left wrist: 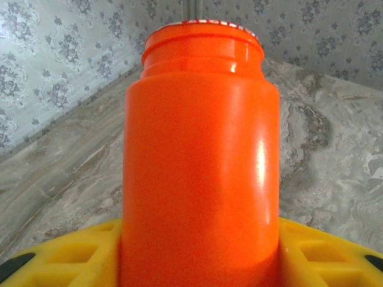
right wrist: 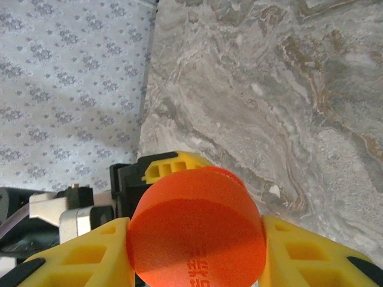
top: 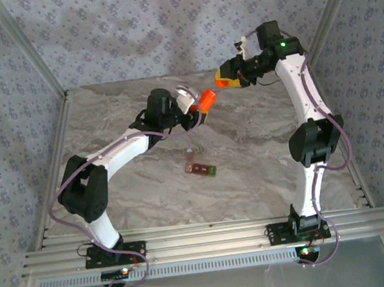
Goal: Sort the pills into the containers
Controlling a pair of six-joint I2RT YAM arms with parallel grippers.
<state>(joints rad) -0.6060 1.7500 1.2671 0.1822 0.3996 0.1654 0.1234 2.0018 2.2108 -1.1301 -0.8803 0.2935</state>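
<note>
Top external view first: the lid's off, so you're past the opening step, but that's about all that's done. The left pincer (top: 204, 107) is clamped on the orange bottle (top: 209, 99), and the right pincer (top: 230, 80) is closed on the orange cap (top: 222, 79); the two hang close together but apart, up above the far half of the bench (top: 265, 169).

The containers (top: 200, 167) lie flat on the bench nearer the bases, green end to the right, well apart from both pincers. I can't tell whether any compartment is open or has a pill in it; there's a pale speck (top: 189, 151) just beside the strip, too small to call. So by my read the whole pouring and sorting bit is left.

Left wrist view: the bottle sits squarely between the yellow fingers (left wrist: 72, 257), gripped low on the body, mouth pointing away with a whitish rim at the top. Right wrist view: the cap fills the gap between that pincer's fingers (right wrist: 311, 251), flat face toward the lens.

Pose-wise, your left arm runs low from its base, elbow out to the left, forearm reaching in toward the middle with the bottle tipped toward the right arm; your right arm stands tall, elbow out right, wrist bent back left so the cap faces the bottle.
</note>
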